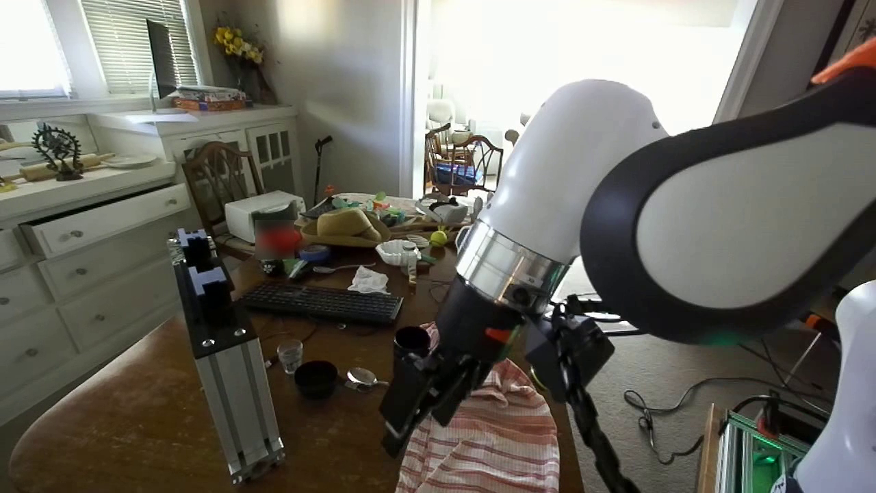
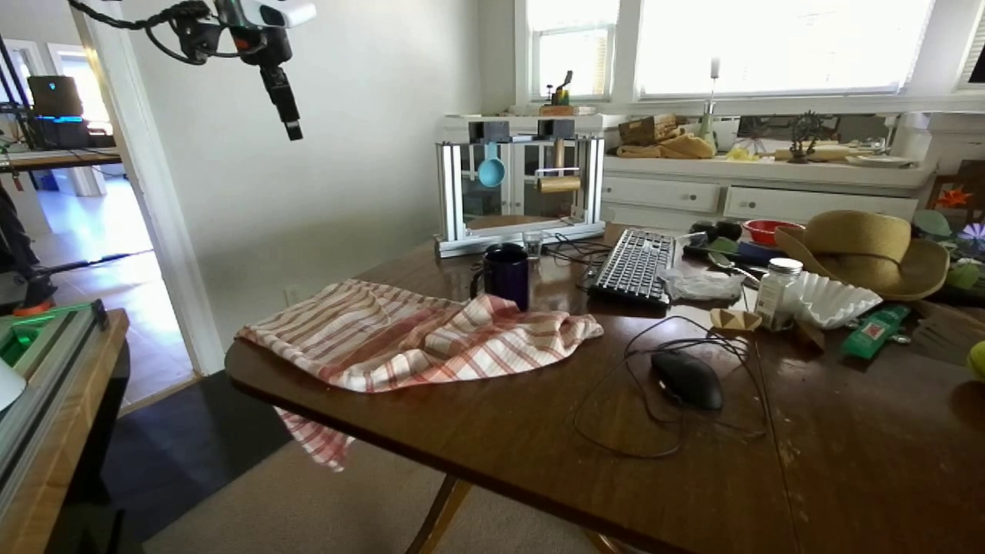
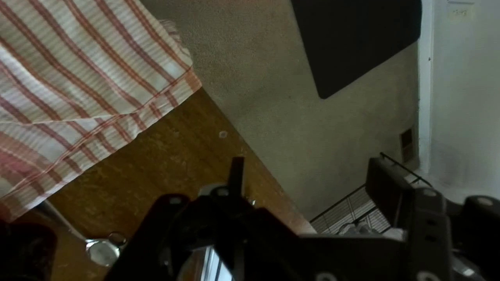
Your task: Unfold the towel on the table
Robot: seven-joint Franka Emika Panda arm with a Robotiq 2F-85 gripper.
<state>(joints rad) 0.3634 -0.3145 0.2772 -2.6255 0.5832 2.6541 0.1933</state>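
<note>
The striped towel [image 2: 362, 331] lies on the counter [image 2: 531, 454], flatter toward the counter's end and rumpled toward its middle, close by a dark mug [image 2: 509, 277]; whether cloth and mug touch I cannot tell. A flap hanging below the counter's edge shows plainly in an exterior view, where the tool [image 2: 294, 132] hangs high above the counter, well apart from the cloth. In an exterior view the arm [image 1: 547, 178] crosses in front of part of the towel, yet that angle gives a small dark bowl [image 1: 316, 380] and a spoon [image 1: 363, 376] near the mug. The computer mouse [image 2: 687, 378] shows only in an exterior view. The wrist view settles the tool: released, its jaws wide apart, with wood and carpet [image 3: 265, 109] seen between them. It also shows the hem running slantwise to the counter's edge, the cloth's corner right at the rim and bare wood beside the hem. More bare wood lies between towel and mouse and along the near rim; on the far side stand the mug and, farther off, a metal frame [image 2: 450, 192].
</note>
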